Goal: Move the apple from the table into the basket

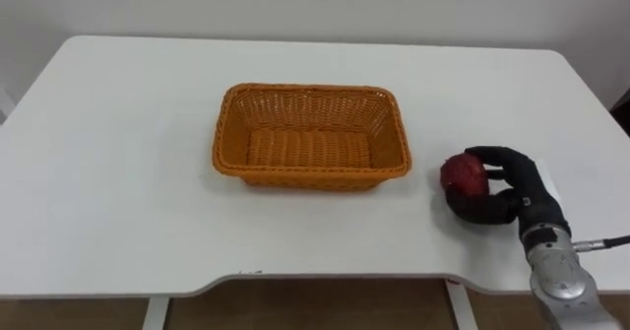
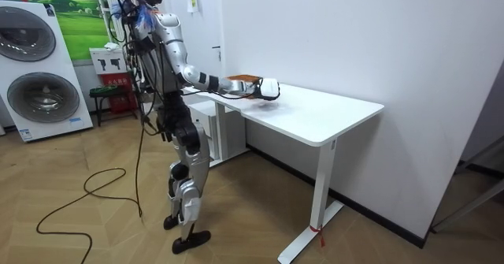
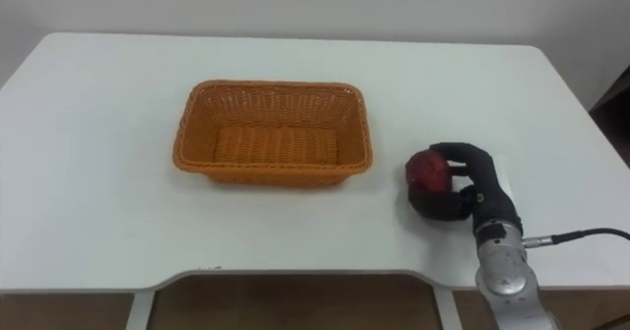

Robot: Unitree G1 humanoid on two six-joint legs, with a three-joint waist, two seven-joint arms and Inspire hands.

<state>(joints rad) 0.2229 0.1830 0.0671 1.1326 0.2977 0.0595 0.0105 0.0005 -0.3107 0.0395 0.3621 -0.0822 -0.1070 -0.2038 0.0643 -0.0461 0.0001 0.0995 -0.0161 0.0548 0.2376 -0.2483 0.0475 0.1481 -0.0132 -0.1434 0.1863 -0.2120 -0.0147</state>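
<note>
Red apple (image 1: 463,174) on the table (image 1: 118,172), right hand's (image 1: 520,190) fingers (image 1: 495,155) curled round it.

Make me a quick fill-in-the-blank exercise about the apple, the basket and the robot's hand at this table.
1. The hand curled round the apple is the robot's ____ one.
2. The orange wicker basket holds ____.
3. The table is white, the apple ____.
Missing words: right; nothing; red.
</note>
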